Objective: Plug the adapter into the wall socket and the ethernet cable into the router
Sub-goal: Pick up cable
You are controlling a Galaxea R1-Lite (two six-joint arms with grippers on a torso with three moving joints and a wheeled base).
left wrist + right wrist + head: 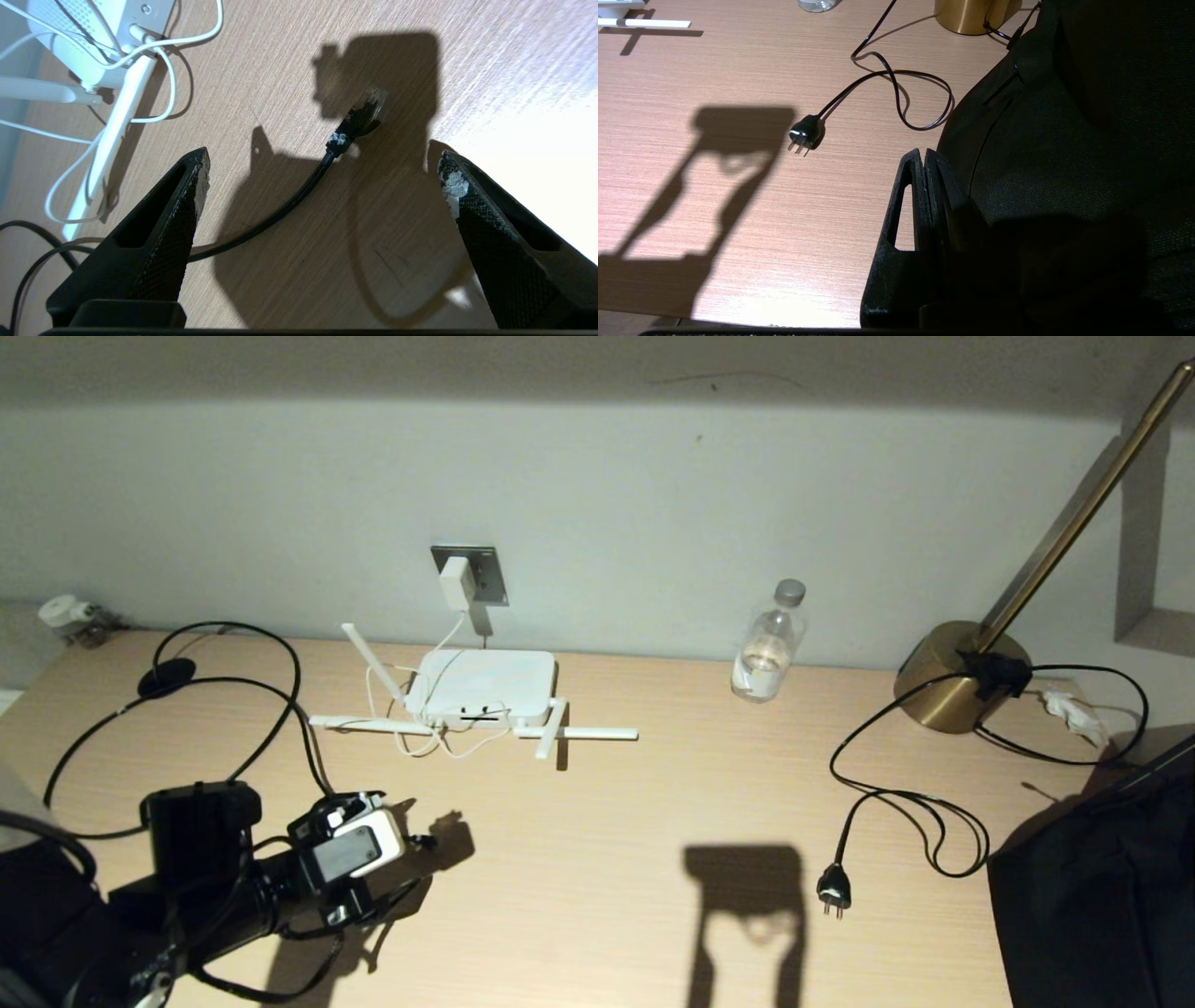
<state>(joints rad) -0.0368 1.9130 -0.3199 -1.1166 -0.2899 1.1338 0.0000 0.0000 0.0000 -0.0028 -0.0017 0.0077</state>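
Black fingers (163, 224) of the left gripper (322, 196) are standing wide apart, holding nothing, as the left arm is reaching in low over the desk (597, 859) from the near left corner. Between the two fingers, just past their tips, the cable (280, 210) is lying on the wood, its clear plug (371, 100) pointing away from the gripper and touching neither finger. Farther out, beyond one fingertip, the router (481, 686) is sitting flat near the wall with its antennas splayed on the desk and thin white cord looping at its port edge. Above it, the adapter (456, 583) is sitting plugged in the socket (485, 574) on the wall. The rest of the cable is curling in big loops on the far side of the arm.

The right gripper (924, 161) is resting parked at the desk's near right edge beside a black bag (1064, 140), its fingers pressed together and empty. Ahead of them a lamp plug (804, 133) is lying on the wood, its cord running back to a brass lamp (952, 677). A bottle (767, 649) is standing by the grey wall.
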